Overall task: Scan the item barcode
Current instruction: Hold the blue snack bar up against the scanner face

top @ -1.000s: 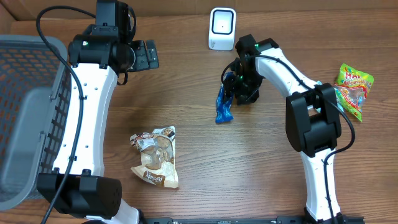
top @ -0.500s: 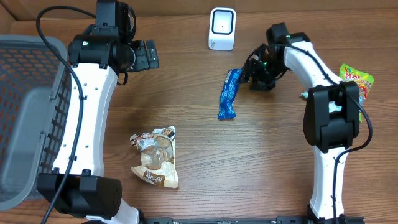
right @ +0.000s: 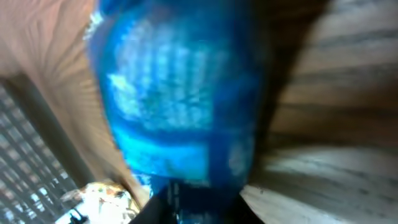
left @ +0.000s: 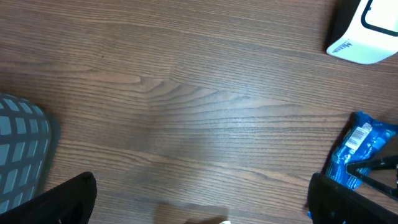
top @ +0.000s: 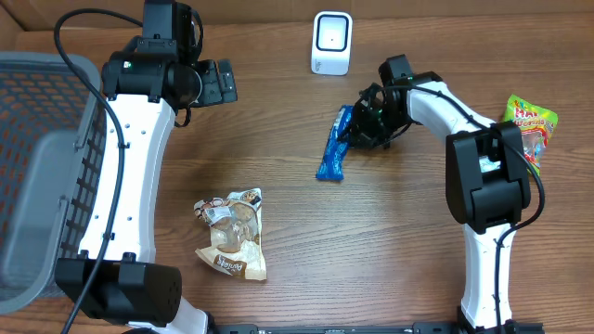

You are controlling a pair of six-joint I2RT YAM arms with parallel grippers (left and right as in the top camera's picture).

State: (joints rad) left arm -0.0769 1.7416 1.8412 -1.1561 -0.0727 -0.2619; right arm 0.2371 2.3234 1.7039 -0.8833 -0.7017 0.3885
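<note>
**A:** At the right fingers (top: 360, 128), what is new?

**B:** They have come back to the blue packet (top: 331, 148). Its middle is at their tips and the rest lies away from them on the worktop (top: 278, 167), a little turned. The blurred wrist view does not show me if they grip it.

**A:** And the left fingers (left: 62, 202)?

**B:** Wide open, empty, well apart. The scanner (top: 331, 43) waits beyond the right fingers, so I think the scan is not yet done.

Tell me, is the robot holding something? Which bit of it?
The right gripper is at the blue packet's middle, but a firm hold cannot be told. The left gripper holds nothing.
</note>
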